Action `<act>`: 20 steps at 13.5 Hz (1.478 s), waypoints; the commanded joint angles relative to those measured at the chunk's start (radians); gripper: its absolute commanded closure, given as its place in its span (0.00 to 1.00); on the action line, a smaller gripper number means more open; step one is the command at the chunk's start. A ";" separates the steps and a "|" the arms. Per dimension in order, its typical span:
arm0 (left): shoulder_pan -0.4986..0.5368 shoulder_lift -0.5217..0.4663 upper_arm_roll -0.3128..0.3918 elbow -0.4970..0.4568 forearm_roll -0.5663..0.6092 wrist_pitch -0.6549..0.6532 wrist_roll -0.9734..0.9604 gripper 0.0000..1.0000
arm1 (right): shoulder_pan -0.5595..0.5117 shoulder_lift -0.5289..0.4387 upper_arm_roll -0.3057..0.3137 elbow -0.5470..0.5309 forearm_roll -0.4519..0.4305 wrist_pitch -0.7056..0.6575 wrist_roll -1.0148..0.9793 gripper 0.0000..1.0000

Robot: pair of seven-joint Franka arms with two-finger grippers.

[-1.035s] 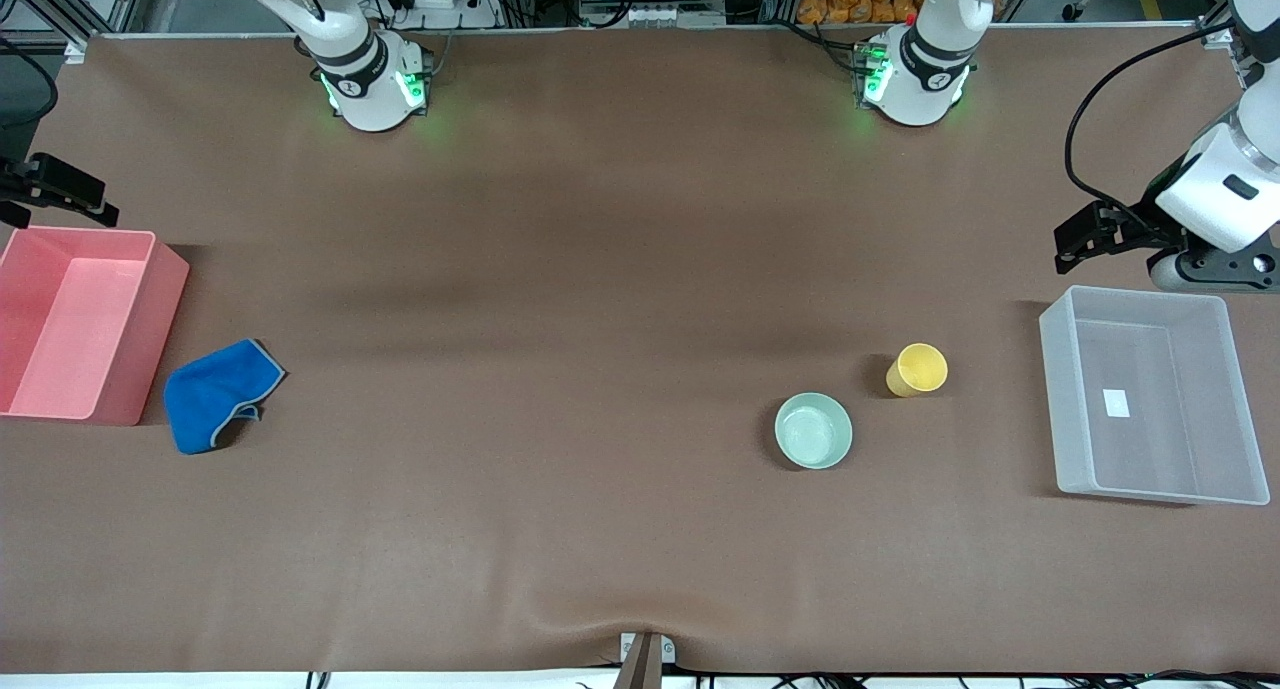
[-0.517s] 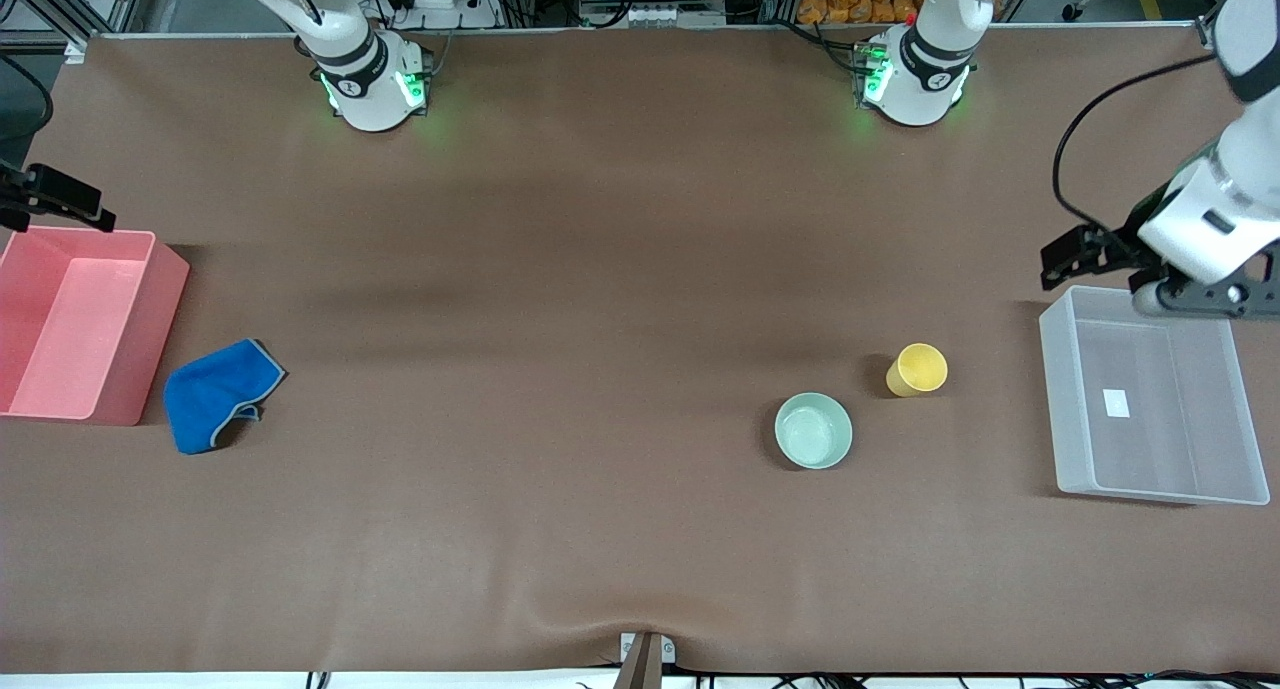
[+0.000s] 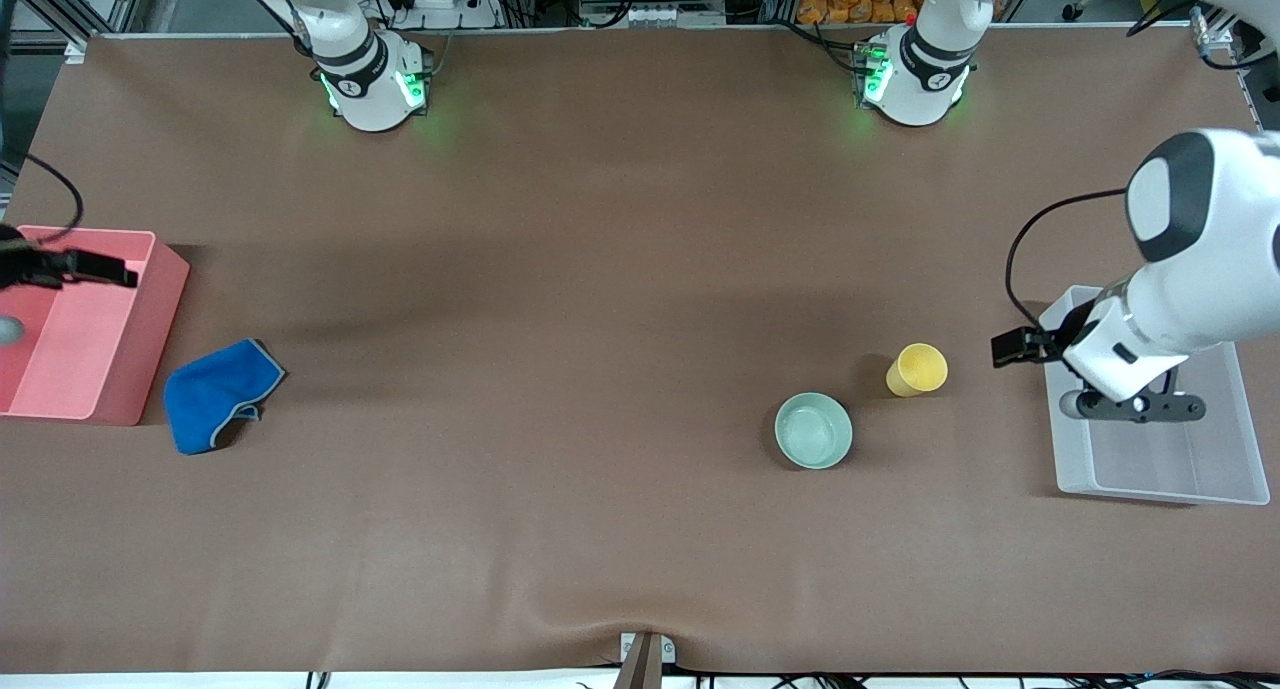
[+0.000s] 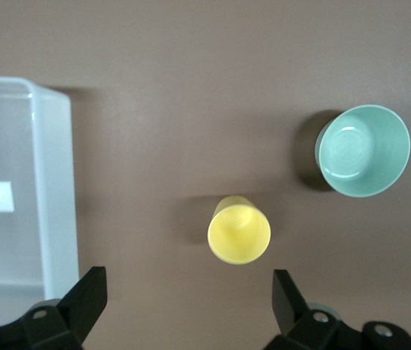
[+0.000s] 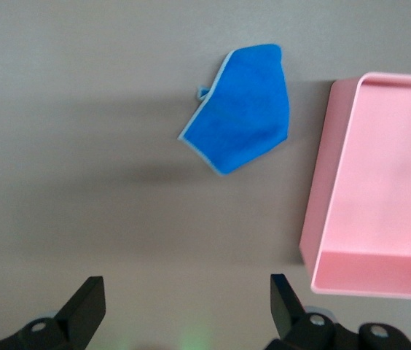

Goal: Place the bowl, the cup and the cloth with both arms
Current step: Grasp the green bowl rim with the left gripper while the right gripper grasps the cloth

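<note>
The left claw (image 3: pixel 1010 349) hangs over the worktop (image 3: pixel 600 269) at the rim of the clear bin (image 3: pixel 1240 419), just beside the cup (image 3: pixel 916 369); in its wrist view both fingers (image 4: pixel 89 295) stand wide apart with the cup (image 4: pixel 239 233) between them farther off, which reads as a line-up for taking the cup first. The cup stands upright and untouched, toward the left arm's end of the worktop. The bowl (image 3: pixel 813 430) sits near it, nearer to the front camera and a little toward the middle, also untouched; the wrist view shows the bowl (image 4: pixel 363 150) apart from the cup, so a grasp on one should not knock the other. The clear bin probably serves as the drop place for these two, being the nearest container. At the right arm's end, the right claw (image 3: pixel 90 267) hovers over the rim of the pink bin (image 3: pixel 150 309), fingers (image 5: pixel 85 302) spread apart and holding nothing. The cloth (image 3: pixel 215 394) lies crumpled on the worktop just beside the pink bin, toward the middle from it, and the right wrist view shows the cloth (image 5: pixel 245 120) and the pink bin (image 5: pixel 322 219) close together. That pairing suggests the cloth is meant for the pink bin. Nothing has yet been placed: both bins look empty of task things.
</note>
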 commanded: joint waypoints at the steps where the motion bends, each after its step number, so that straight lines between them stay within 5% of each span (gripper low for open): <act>1: -0.021 0.051 -0.019 0.016 -0.032 0.079 0.015 0.00 | -0.003 0.114 0.010 0.030 -0.053 0.095 -0.066 0.00; 6: -0.104 0.170 -0.020 0.022 -0.034 0.226 -0.025 0.00 | -0.013 0.226 0.010 0.028 -0.115 0.247 -0.133 0.00; 18: -0.182 0.394 -0.020 0.028 -0.041 0.553 -0.097 0.00 | -0.104 0.416 0.013 0.019 -0.089 0.482 -0.328 0.00; 20: -0.182 0.400 -0.020 0.028 -0.038 0.555 -0.126 0.27 | -0.107 0.429 0.013 0.013 -0.048 0.490 -0.326 0.00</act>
